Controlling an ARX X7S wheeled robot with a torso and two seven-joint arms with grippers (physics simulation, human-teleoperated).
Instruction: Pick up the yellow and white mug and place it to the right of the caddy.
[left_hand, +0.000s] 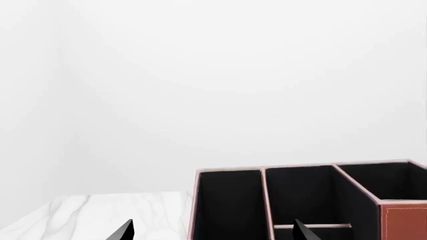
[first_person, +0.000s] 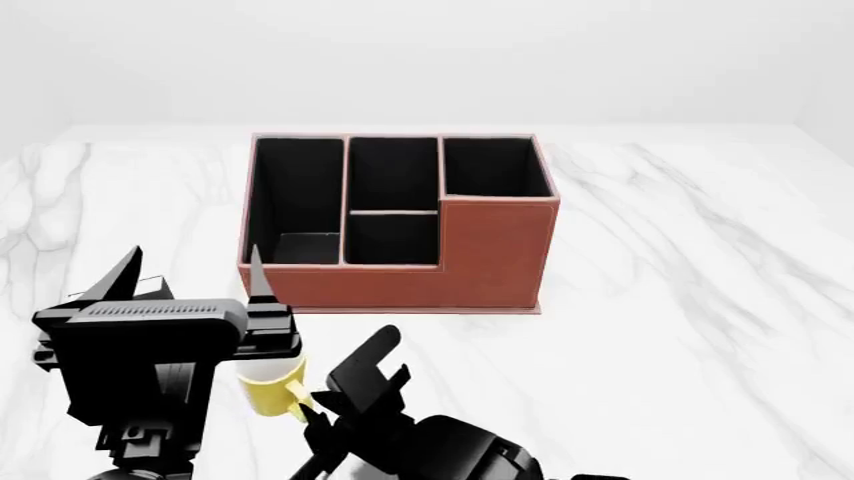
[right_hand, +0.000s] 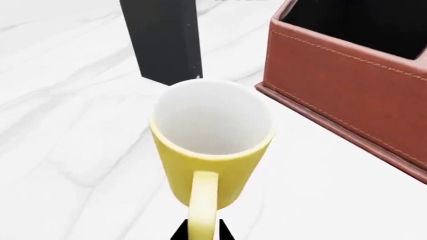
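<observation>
The caddy (first_person: 400, 225) sits mid-tabletop (first_person: 694, 280) with its three o'clock side bare for the drop, while the yellow and white mug (right_hand: 212, 145) stands upright at its seven o'clock, the right tool (right_hand: 200, 234) seemingly pinching the handle, the left tool (first_person: 194, 280) released

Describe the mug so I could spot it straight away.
Find the big reddish-brown caddy on the marble table. In front of its left corner, between the robot's black arms, stands a small mug, the only yellow thing, with white inside.
</observation>
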